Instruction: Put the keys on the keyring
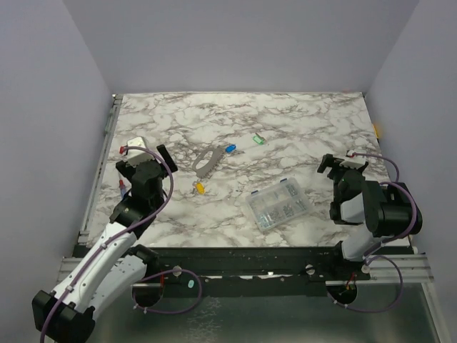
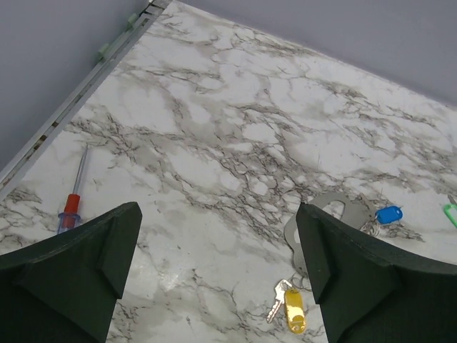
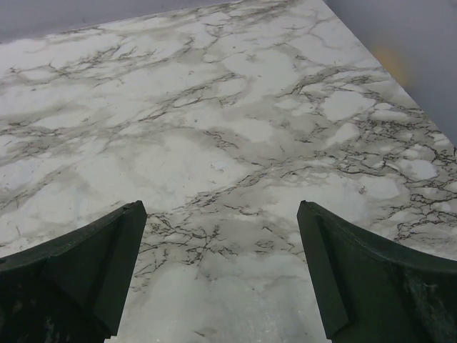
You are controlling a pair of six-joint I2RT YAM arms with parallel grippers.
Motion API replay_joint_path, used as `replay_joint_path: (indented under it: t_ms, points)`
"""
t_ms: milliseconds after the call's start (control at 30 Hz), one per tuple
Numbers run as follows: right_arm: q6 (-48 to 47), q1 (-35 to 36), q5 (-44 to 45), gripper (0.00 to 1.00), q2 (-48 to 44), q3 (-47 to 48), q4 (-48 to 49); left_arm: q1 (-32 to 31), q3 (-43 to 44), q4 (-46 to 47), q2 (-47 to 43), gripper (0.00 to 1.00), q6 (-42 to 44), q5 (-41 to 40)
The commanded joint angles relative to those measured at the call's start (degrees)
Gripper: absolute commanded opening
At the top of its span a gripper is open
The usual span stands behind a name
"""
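Left tool and right tool both spread wide near opposite table edges; keyring and keys lie between.

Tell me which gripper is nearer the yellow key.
Left. The left gripper sits just left of the yellow key; the right gripper is far right, past the clear box.

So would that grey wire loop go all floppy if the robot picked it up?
Probably not. The keyring is a thick, flat, stiff-looking loop, so it would likely keep its shape wherever it is pinched. It looks light, and because it lies flat on the smooth table, a push would probably make it slide rather than roll.
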Motion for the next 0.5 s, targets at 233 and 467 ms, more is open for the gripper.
replay_joint_path:
  t_ms: [233, 467]
  points:
    - [0.53, 0.00, -0.76, 1.00, 0.70, 0.31, 1.41, 0.35, -0.50, 1.02, -2.50, 0.99, 2.26, 8.10]
    - [0.53, 0.06, -0.76, 1.00, 0.70, 0.27, 1.45, 0.32, -0.51, 0.75, -3.75, 0.99, 4.24, 9.92]
